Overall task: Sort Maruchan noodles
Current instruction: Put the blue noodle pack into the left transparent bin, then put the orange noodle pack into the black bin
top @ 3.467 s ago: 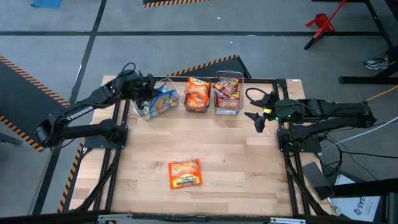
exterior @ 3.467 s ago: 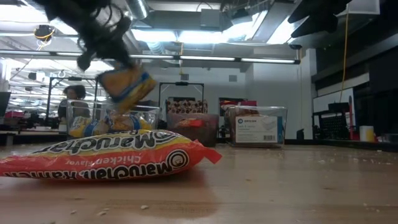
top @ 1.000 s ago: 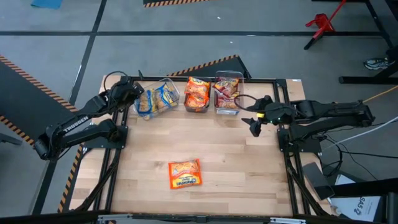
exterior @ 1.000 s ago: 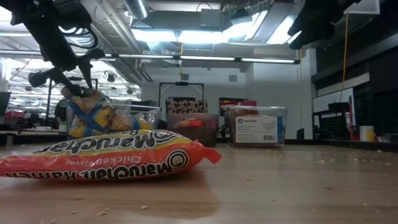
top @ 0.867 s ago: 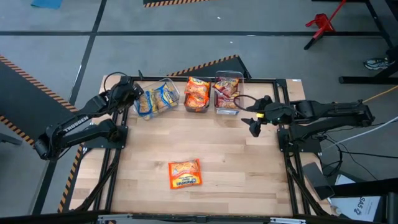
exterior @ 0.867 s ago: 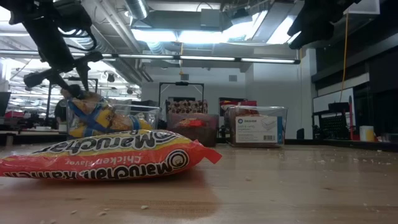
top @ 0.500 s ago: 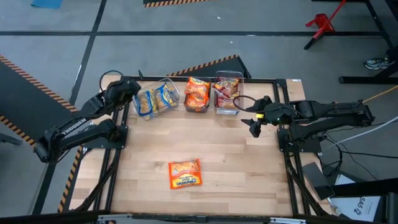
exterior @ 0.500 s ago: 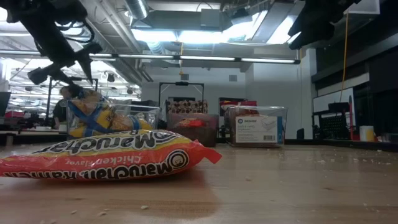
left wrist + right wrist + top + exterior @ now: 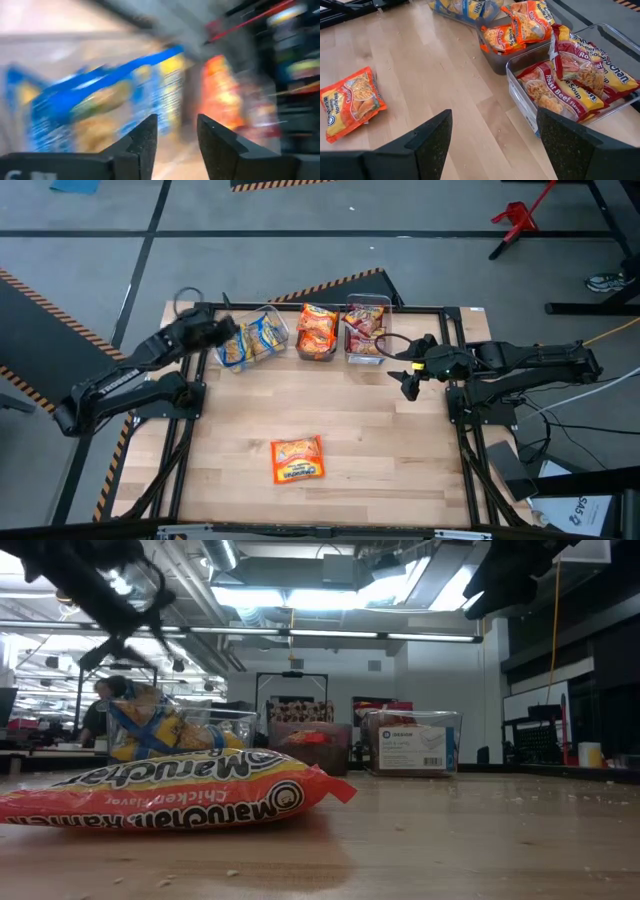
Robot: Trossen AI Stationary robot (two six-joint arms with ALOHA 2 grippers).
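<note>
- Orange noodle packet [image 9: 297,459] flat on worktop [image 9: 360,430], lower centre; long axis roughly left-right in the frame.
- Left hand [image 9: 222,330] upper left, fingers apart, empty.
- Right hand [image 9: 404,376] part open, empty.

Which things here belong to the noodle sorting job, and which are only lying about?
Job:
- orange packet loose on table
- blue packets
- orange packets
- red packets
- three clear bins

Lying about:
- red stand on floor
- crumbs on table
</note>
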